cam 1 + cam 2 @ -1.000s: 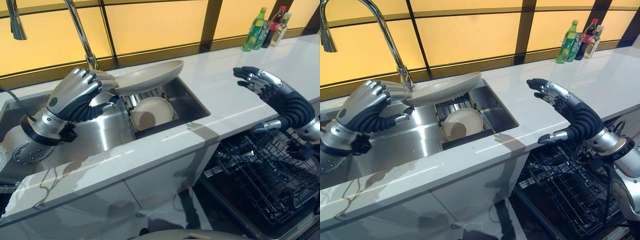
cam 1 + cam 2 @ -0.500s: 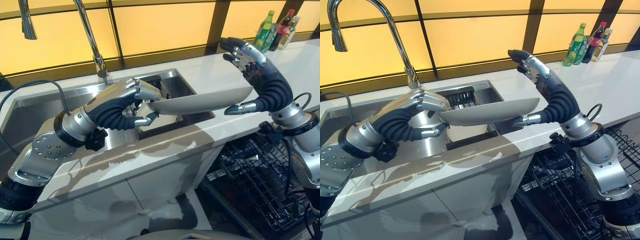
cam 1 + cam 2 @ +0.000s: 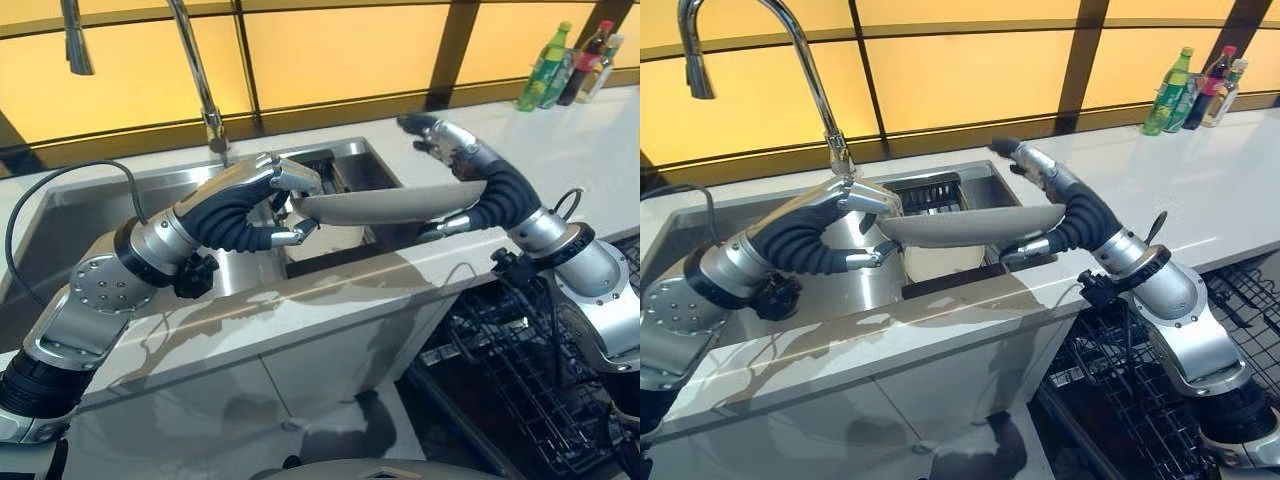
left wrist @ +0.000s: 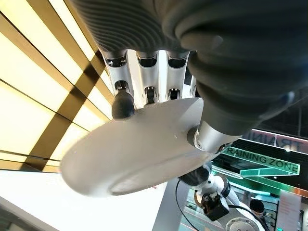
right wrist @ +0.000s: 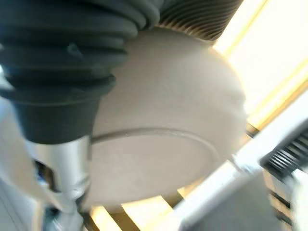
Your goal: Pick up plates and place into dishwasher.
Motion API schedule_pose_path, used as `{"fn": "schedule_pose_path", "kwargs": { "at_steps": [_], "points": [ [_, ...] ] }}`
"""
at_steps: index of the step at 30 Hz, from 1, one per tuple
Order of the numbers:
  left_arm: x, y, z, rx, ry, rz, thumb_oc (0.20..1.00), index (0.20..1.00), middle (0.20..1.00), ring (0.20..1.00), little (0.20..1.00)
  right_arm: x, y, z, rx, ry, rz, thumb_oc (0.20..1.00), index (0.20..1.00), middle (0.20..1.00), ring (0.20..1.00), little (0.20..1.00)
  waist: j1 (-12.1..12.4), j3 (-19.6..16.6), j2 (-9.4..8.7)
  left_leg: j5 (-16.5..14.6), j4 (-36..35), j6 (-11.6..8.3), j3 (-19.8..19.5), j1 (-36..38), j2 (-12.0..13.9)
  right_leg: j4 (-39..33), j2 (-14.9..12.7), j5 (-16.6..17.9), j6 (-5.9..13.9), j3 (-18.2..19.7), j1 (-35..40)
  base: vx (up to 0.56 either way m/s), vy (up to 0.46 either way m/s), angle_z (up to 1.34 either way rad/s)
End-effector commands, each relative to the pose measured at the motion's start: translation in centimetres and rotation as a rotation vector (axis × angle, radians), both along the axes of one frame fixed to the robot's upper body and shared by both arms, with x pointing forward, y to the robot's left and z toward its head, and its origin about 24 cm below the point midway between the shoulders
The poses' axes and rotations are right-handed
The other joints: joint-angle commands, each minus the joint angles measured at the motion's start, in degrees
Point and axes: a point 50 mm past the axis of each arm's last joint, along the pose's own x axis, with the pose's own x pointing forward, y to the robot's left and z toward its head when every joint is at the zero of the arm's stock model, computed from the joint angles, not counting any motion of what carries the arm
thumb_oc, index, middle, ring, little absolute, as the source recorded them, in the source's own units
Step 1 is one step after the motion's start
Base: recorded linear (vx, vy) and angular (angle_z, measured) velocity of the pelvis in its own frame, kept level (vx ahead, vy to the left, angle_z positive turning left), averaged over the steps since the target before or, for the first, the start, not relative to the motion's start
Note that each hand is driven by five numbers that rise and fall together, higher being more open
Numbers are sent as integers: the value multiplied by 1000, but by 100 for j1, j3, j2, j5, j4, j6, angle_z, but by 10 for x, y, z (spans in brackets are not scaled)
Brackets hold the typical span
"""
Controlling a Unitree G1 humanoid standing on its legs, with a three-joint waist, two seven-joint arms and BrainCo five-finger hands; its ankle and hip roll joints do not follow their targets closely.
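My right hand [image 3: 470, 185] has come down onto the plate [image 3: 385, 205]; its fingers rest over the rim, thumb beneath. My left hand [image 3: 270, 195] pinches the opposite edge, the plate level above the sink [image 3: 90, 225].

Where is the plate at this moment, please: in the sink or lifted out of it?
Lifted out. The plate is held roughly level above the sink, pinched by the left hand, with the right hand at its other edge.
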Motion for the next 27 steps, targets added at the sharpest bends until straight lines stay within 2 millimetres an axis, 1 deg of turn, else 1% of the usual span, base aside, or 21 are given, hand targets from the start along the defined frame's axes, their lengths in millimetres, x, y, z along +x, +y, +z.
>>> {"fn": "schedule_pose_path", "kwargs": {
  "at_steps": [1,4,8,19,23,24,25,26,27],
  "points": [
    [-4,-17,21,-93,-74,-137,200,200,200,200,200,-21,42,24,-46,-145,276,200,200,200,200,200,62,-320,22,-524,125,104,-251,33,-80,544,-10,-141,162,-245,-362,11,-14,6],
    [-5,-17,20,-91,-73,-141,200,200,200,200,200,-21,43,26,-6,-156,275,200,200,200,200,200,74,-313,28,-530,128,116,-255,46,-87,552,-8,-154,156,-238,-345,5,-4,1],
    [-6,-16,20,-95,-67,-144,200,200,200,200,200,-20,43,23,22,-158,259,200,200,200,200,200,69,-317,49,-537,133,132,-252,53,-90,562,-3,-160,153,-216,-348,0,0,0],
    [-4,-16,19,-112,-53,-146,200,200,200,200,200,-19,35,23,142,-185,184,200,200,200,200,200,13,-317,86,-543,128,131,-189,83,-60,563,34,-185,135,-191,-317,0,0,0],
    [1,-14,17,-145,-28,-117,200,200,200,200,200,-16,29,25,214,-214,126,200,200,200,200,200,-7,-324,91,-546,120,115,-153,97,-32,533,56,-189,120,-201,-289,0,0,0],
    [2,-13,17,-154,-23,-107,256,256,256,256,256,-16,27,25,227,-219,115,200,200,200,200,200,-7,-326,92,-547,120,113,-146,98,-27,529,61,-191,116,-204,-287,0,0,0],
    [3,-11,16,-167,-13,-96,476,476,476,476,476,-15,26,26,242,-225,101,200,200,200,200,200,-9,-325,95,-549,120,110,-139,102,-20,526,62,-192,113,-209,-283,0,0,0],
    [5,-10,15,-181,-5,-79,849,849,849,849,849,-15,24,26,262,-233,85,200,200,200,200,200,-12,-324,100,-549,119,108,-135,101,-16,522,71,-191,109,-209,-284,0,0,0],
    [8,-7,13,-204,-3,-36,1000,1000,1000,1000,1000,-14,21,27,284,-249,57,200,200,200,200,200,-18,-323,102,-555,124,105,-121,102,-10,515,77,-196,106,-213,-279,0,0,0]
  ]
}}
